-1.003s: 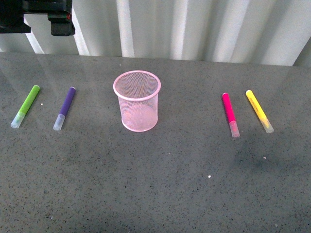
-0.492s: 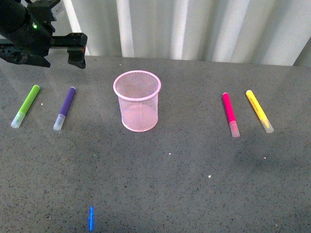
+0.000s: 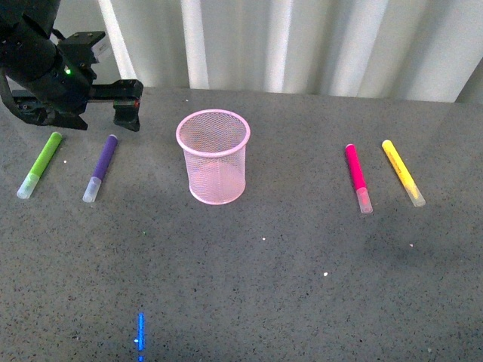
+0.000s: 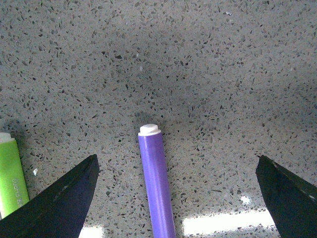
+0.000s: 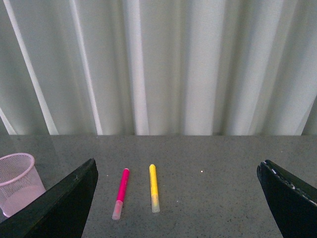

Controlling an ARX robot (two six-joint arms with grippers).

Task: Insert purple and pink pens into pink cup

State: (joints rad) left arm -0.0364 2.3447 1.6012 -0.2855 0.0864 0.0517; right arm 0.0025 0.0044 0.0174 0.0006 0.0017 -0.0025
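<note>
The pink mesh cup (image 3: 213, 157) stands upright and empty at the table's middle. The purple pen (image 3: 101, 167) lies left of it, pale cap toward me. The hot pink pen (image 3: 357, 177) lies to the right. My left gripper (image 3: 87, 111) is open, hovering over the far end of the purple pen. In the left wrist view the purple pen (image 4: 156, 188) lies between the wide-open fingers of the left gripper (image 4: 176, 163), nearer one finger. My right gripper (image 5: 177, 163) is open and empty, out of the front view. Its wrist view shows the pink pen (image 5: 121, 193) and the cup (image 5: 17, 183) far off.
A lime-green marker (image 3: 40, 164) lies left of the purple pen and shows at the edge of the left wrist view (image 4: 10, 173). A yellow marker (image 3: 402, 172) lies right of the pink pen. A white pleated curtain (image 3: 302, 45) backs the grey speckled table (image 3: 287, 279). A small blue light mark (image 3: 140, 332) sits near the front.
My left arm has come down and to the right, from the top left corner to just above the purple pen's far end. The pens and cup have not moved.
</note>
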